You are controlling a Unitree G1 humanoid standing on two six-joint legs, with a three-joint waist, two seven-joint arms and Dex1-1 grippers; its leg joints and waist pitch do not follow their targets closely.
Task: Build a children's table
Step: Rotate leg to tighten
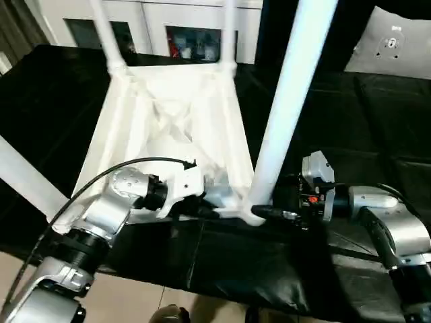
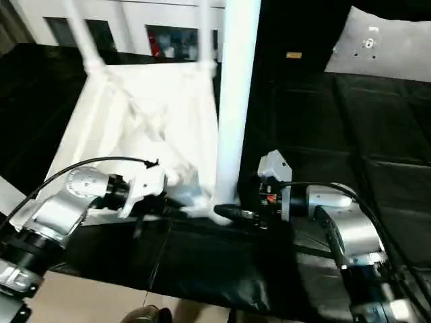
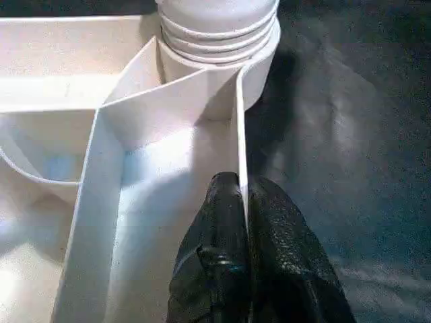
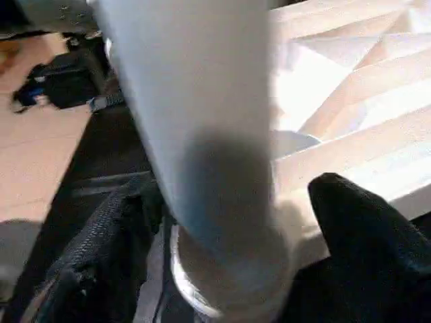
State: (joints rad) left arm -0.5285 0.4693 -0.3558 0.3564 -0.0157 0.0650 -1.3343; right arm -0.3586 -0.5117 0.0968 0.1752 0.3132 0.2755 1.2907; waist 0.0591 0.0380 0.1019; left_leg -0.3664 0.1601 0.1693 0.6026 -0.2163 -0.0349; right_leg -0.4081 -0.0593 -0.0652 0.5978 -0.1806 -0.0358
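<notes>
Table (image 1: 168, 114) rim pinched by left end effector (image 3: 244, 202).

You've got the white plastic table (image 1: 168, 114) lying upside down on black cloth, ribbed underside facing up with an X of ribs across the middle. The near-right leg (image 1: 289, 101) stands upright in its round corner socket (image 3: 215, 67), thread rings still showing at its base. Two far legs (image 1: 104, 30) rise from the far corners, and another leg (image 1: 23, 176) shows at the near left.
</notes>
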